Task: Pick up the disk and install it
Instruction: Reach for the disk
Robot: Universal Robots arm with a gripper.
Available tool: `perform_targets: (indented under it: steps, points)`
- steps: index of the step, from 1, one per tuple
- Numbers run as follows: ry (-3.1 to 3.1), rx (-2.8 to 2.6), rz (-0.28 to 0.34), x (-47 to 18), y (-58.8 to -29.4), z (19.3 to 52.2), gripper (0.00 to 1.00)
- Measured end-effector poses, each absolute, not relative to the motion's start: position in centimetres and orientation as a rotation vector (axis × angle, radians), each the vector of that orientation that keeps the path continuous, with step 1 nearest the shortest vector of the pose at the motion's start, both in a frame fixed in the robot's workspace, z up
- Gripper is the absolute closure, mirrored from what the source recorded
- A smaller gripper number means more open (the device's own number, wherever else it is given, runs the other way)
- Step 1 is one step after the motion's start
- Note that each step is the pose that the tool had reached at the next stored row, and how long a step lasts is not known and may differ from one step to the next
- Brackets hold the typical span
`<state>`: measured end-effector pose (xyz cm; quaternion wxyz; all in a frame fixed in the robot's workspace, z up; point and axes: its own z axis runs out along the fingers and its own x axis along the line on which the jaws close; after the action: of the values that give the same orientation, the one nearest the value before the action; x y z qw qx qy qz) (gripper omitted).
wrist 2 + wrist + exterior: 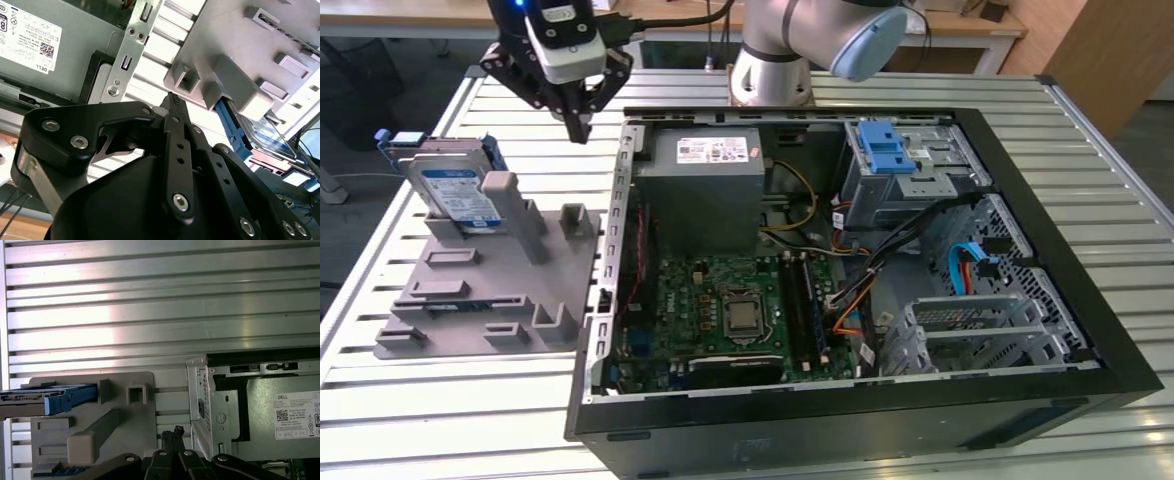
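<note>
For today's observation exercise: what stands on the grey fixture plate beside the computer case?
The disk stands on edge in the grey fixture, against a grey post. Its lower edge is covered by the fixture.

You have one disk (454, 190), one grey holder (480, 290), one open case (854, 435) with one power supply (700, 190) and two metal cages (907, 180) (981, 335), one arm (787, 50), one claw (576, 128), one bench (454, 400).
</note>
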<state>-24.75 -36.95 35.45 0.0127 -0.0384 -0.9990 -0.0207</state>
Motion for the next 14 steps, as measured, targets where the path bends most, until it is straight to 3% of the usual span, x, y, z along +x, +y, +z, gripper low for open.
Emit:
perform_targets:
  steps: [14]
  points:
    - [-3.113,-0.120,-0.065,-25.10,-36.79,35.27,0.89]
